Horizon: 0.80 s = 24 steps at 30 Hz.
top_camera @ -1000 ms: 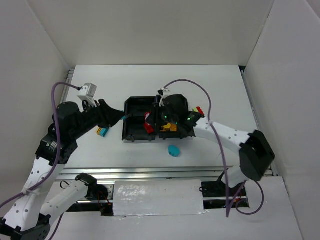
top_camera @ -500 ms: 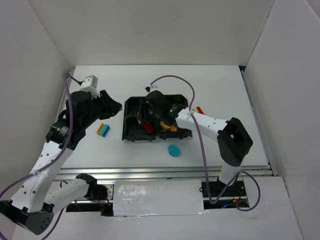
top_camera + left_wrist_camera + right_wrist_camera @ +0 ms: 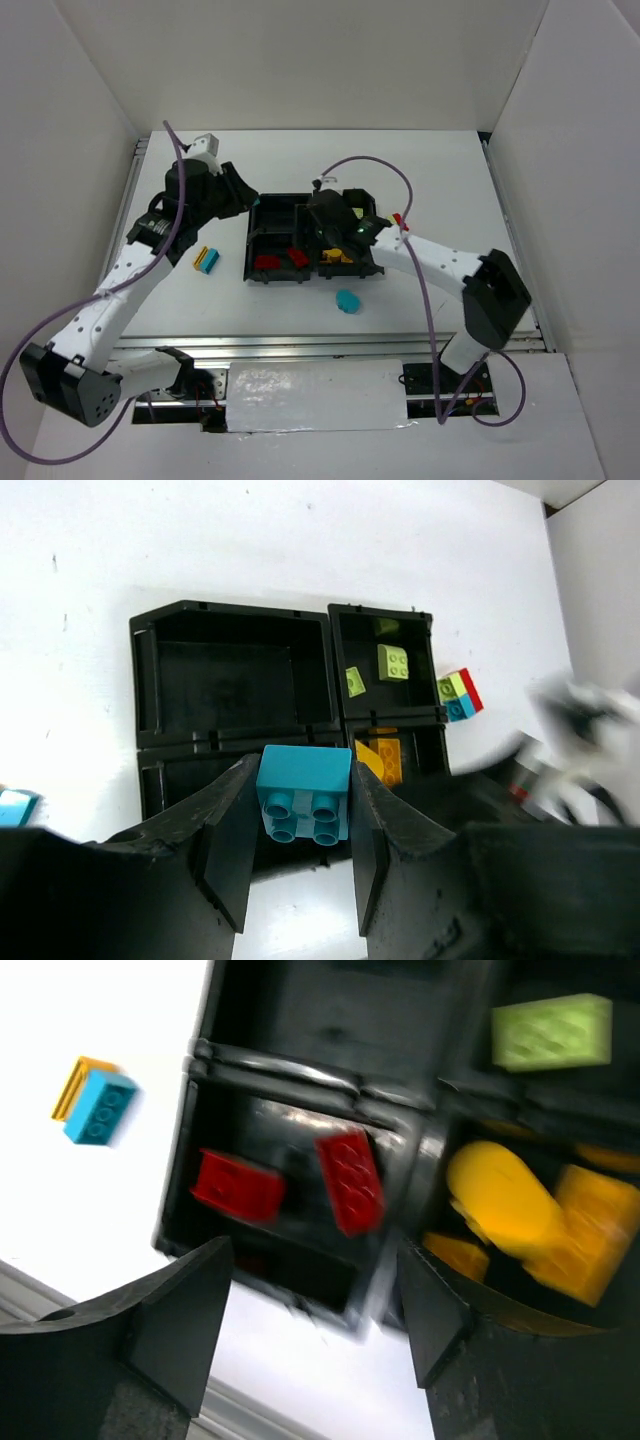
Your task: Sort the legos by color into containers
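Observation:
My left gripper [image 3: 303, 776] is shut on a cyan lego [image 3: 303, 792], its studs facing the camera. It hovers by the far-left corner of the black tray [image 3: 251, 243] of containers. My right gripper [image 3: 315, 1290] stands open, nothing between its fingers, over the tray's near side [image 3: 300, 1070]. Below it two red legos [image 3: 238, 1185] [image 3: 350, 1180] lie in the near-left compartment. Yellow legos [image 3: 500, 1200] fill the near-right one. Green legos [image 3: 392, 661] lie in the far-right one. The far-left compartment [image 3: 235, 680] holds nothing.
A rounded cyan lego [image 3: 348, 300] lies on the table in front of the tray. A cyan-and-yellow stack [image 3: 205, 260] lies left of the tray. A red, green and cyan stack [image 3: 460, 694] sits by the tray's right side. White walls enclose the table.
My right gripper has opened and let go of a red lego, which now lies in the near-left compartment. My left arm has moved toward the table's far side with the cyan lego.

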Available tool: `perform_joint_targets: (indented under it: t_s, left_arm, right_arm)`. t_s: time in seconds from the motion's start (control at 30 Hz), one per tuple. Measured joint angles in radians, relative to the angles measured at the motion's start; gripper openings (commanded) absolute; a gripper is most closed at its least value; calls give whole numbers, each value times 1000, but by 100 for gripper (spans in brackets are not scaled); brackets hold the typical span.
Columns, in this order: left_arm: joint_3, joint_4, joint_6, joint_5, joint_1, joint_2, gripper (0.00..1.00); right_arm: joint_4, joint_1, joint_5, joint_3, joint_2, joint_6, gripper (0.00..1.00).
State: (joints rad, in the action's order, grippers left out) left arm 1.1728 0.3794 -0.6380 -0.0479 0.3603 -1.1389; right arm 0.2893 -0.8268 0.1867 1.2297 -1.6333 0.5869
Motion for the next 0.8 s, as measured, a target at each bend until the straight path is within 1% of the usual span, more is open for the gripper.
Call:
perform_joint_targets:
  t_s: [0.03, 0.1, 0.13, 0.17, 0.27, 0.33, 0.4, 0.43, 0.47, 0.53, 0.57, 0.63, 0.67, 0.73, 0.77, 0.8]
  left_arm:
    - [8, -15, 3, 0, 0, -34, 0]
    - [31, -38, 6, 2, 0, -109, 0]
    - [48, -51, 6, 2, 0, -155, 0]
    - [61, -64, 7, 4, 0, -198, 3]
    - [93, -96, 9, 6, 0, -319, 6]
    - [127, -98, 10, 6, 0, -398, 8]
    - [163, -101, 11, 8, 0, -468, 14]
    - [182, -105, 11, 8, 0, -500, 16]
    - [194, -113, 11, 9, 0, -527, 22]
    - [207, -122, 11, 9, 0, -562, 28]
    - [210, -126, 11, 9, 0, -577, 37]
    - [211, -130, 13, 10, 0, -600, 48]
    - [212, -134, 13, 10, 0, -611, 61]
    - [211, -141, 13, 10, 0, -629, 70]
    - [209, -145, 13, 11, 0, -634, 78]
    - [206, -151, 14, 11, 0, -636, 99]
  right_arm:
    - [13, 2, 20, -39, 55, 8, 78]
    - [43, 7, 55, -105, 175, 27, 78]
    - [57, 10, 72, -132, 238, 34, 81]
    - [76, 12, 87, -147, 295, 43, 81]
    - [120, 19, 117, -167, 430, 55, 81]
    - [148, 21, 124, -183, 492, 63, 82]
    - [179, 23, 125, -217, 547, 73, 83]
    - [190, 23, 124, -240, 569, 79, 87]
    - [208, 23, 122, -269, 595, 85, 87]
    - [234, 26, 111, -337, 652, 103, 97]
    - [254, 27, 107, -368, 682, 109, 100]
    - [297, 27, 103, -409, 731, 121, 100]
    - [312, 28, 101, -422, 750, 126, 100]
    - [331, 29, 93, -440, 773, 129, 100]
    - [337, 29, 87, -446, 774, 130, 100]
    - [341, 29, 82, -452, 769, 129, 100]
